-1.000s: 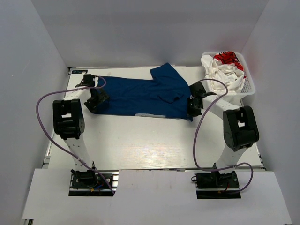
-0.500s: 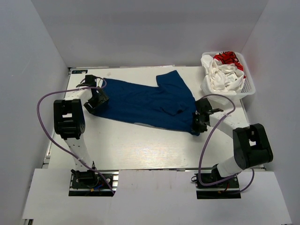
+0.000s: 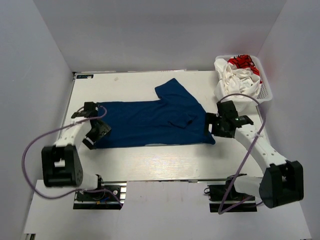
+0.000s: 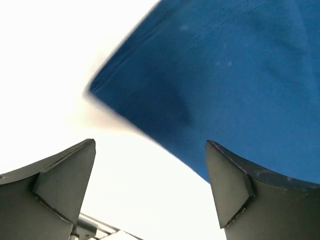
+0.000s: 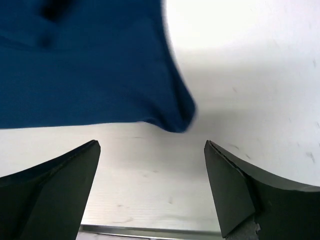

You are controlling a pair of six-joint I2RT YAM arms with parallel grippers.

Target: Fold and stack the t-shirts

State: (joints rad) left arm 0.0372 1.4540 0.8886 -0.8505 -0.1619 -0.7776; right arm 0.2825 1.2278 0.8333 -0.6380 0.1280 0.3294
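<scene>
A royal blue t-shirt (image 3: 150,120) lies spread across the middle of the table, one sleeve folded up at the back. Its left corner (image 4: 150,100) lies just ahead of my left gripper (image 4: 150,165), which is open with nothing between its fingers. My left gripper (image 3: 95,134) sits at the shirt's near left corner. My right gripper (image 3: 214,127) stands at the shirt's near right corner. In the right wrist view the gripper (image 5: 152,165) is open and empty, the blue corner (image 5: 175,117) just beyond it. A white t-shirt and a red one with dark print (image 3: 239,75) lie crumpled in the basket.
The white mesh basket (image 3: 265,95) stands at the back right corner of the table. Grey walls enclose the table on the left, back and right. Purple cables loop from both arms. Bare white tabletop (image 3: 160,160) runs along the near side of the shirt.
Both arms have dragged the blue shirt toward the near edge and laid it flatter. The right gripper has opened and let go of the shirt's corner. The left gripper stays open.
</scene>
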